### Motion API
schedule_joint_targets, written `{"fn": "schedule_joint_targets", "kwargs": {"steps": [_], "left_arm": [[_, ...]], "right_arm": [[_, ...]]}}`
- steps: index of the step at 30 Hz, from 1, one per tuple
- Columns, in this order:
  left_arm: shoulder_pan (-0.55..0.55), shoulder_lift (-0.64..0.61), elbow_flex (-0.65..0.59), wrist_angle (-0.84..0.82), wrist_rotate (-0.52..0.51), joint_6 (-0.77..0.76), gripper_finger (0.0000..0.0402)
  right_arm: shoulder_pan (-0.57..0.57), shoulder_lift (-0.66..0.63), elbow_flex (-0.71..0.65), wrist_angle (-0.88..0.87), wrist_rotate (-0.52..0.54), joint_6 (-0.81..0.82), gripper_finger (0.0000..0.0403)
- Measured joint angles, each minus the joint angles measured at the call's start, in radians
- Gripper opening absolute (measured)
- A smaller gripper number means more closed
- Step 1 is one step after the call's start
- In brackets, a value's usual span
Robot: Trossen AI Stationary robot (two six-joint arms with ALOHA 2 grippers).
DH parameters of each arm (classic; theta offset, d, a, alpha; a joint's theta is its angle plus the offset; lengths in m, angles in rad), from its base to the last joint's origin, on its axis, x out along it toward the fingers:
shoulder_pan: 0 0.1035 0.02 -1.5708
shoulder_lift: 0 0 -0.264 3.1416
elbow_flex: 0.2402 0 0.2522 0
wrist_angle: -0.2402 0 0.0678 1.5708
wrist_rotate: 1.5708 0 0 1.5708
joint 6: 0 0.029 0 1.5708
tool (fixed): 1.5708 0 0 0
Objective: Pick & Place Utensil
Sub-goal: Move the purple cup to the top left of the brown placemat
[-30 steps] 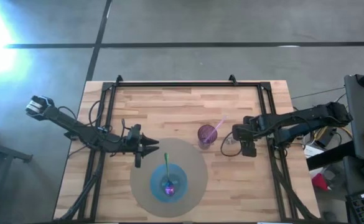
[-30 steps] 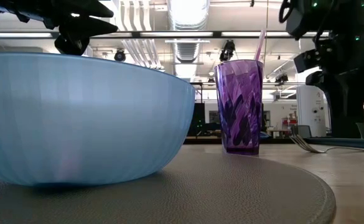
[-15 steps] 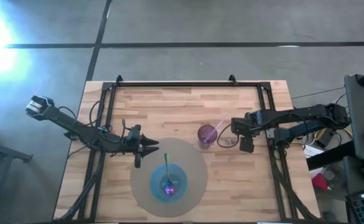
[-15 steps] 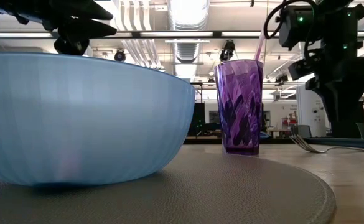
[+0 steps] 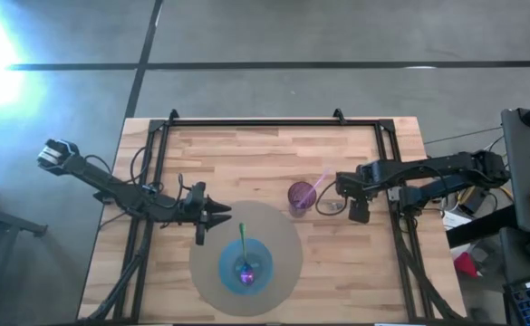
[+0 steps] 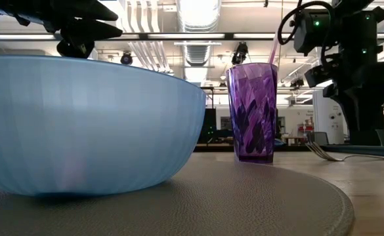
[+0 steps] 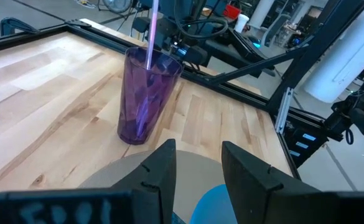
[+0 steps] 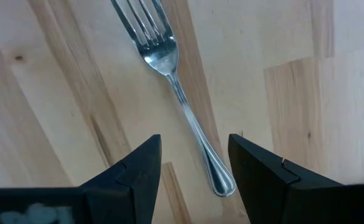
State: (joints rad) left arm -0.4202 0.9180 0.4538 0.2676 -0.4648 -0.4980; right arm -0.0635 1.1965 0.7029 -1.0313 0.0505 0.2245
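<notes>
A silver fork (image 8: 175, 93) lies flat on the wooden table (image 5: 246, 154), right of a purple cup (image 5: 301, 195) that holds a pink straw. My right gripper (image 8: 194, 152) hangs above the fork, pointing down and open. Its fingers stand on either side of the handle's end without touching it. On a round grey mat (image 5: 283, 235) stands a blue bowl (image 5: 245, 267) with a green utensil (image 5: 244, 243) in it, handle leaning toward the far rim. My left gripper (image 5: 225, 211) hovers open at the mat's left far edge, pointing level toward the cup (image 7: 145, 93).
A black frame (image 5: 255, 122) runs along the table's far edge and down both sides. The fork's tines (image 6: 320, 152) point toward the cup (image 6: 252, 111). Bare wood lies far of the cup and near the table's right front.
My right gripper has swung a little toward the cup and the table's far edge, coming over the fork's handle and turning slightly, then held still. It has stayed open. The fork, cup and bowl have not moved.
</notes>
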Motion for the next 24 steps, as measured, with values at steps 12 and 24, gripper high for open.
{"fn": "schedule_joint_targets", "kwargs": {"steps": [12, 24], "left_arm": [[0.000, 0.000, 0.000, 0.000, 0.000, 0.005, 0.0120], [0.000, 0.000, 0.000, 0.000, 0.000, 0.031, 0.0120]], "right_arm": [[0.000, -0.067, 0.083, -0.131, 0.001, 0.004, 0.0183], [-0.006, -0.237, 0.212, -0.252, 0.146, 0.066, 0.0183]]}}
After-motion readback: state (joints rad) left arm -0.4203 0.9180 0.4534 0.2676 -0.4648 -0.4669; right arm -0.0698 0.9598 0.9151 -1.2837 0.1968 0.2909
